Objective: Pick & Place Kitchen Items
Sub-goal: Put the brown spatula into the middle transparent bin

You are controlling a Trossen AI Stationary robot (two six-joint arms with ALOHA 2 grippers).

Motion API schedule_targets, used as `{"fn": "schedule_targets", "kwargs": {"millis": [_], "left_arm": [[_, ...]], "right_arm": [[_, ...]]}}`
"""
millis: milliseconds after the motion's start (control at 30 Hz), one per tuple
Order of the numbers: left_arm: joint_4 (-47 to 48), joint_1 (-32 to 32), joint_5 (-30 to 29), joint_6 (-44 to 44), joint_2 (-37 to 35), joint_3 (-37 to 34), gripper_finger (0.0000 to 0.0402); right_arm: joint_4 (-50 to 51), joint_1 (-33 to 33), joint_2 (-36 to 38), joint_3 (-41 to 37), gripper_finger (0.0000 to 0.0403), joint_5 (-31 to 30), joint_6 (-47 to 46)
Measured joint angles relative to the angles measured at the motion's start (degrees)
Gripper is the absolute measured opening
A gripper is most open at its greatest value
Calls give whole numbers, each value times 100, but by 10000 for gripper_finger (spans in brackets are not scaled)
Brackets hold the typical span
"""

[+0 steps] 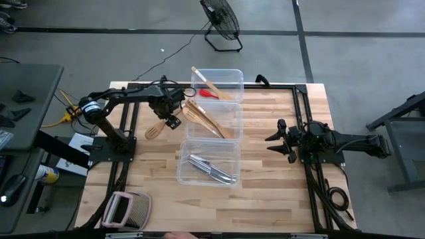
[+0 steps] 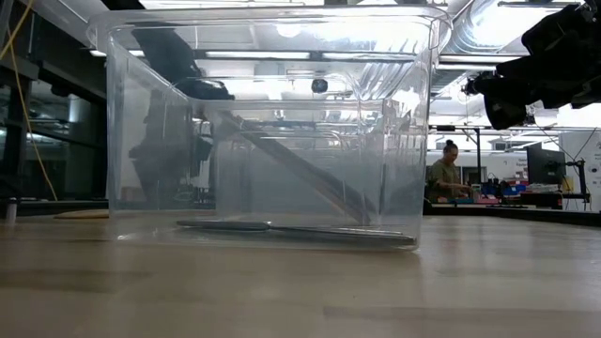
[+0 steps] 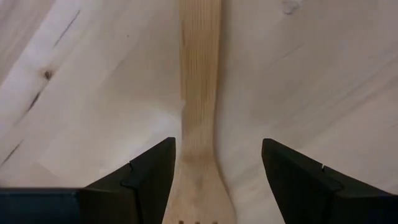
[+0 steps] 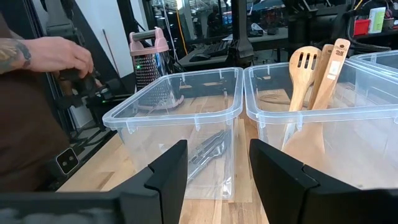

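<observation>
Currently: my left end effector [image 3: 217,180] spread wide astride slotted wooden spatula [image 3: 200,93] on tabletop [image 3: 323,81]; risk: shallow closure skids its flat handle.

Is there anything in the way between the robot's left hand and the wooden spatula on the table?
Nothing visible. The left hand is open right over the spatula, one finger on each side of its handle, with only bare table around it. From above, the spatula lies just beside the middle tub.
</observation>
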State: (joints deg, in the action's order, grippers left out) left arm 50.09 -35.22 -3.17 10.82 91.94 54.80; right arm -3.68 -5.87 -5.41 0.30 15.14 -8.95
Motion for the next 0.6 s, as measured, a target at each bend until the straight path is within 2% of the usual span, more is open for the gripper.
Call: {"fn": "schedule_targets", "kwargs": {"millis": [600], "left_arm": [[-418,-153,47,149,7,-277,234]], "right_arm": [[2,-1,-1,-1,165,0,-1]]}}
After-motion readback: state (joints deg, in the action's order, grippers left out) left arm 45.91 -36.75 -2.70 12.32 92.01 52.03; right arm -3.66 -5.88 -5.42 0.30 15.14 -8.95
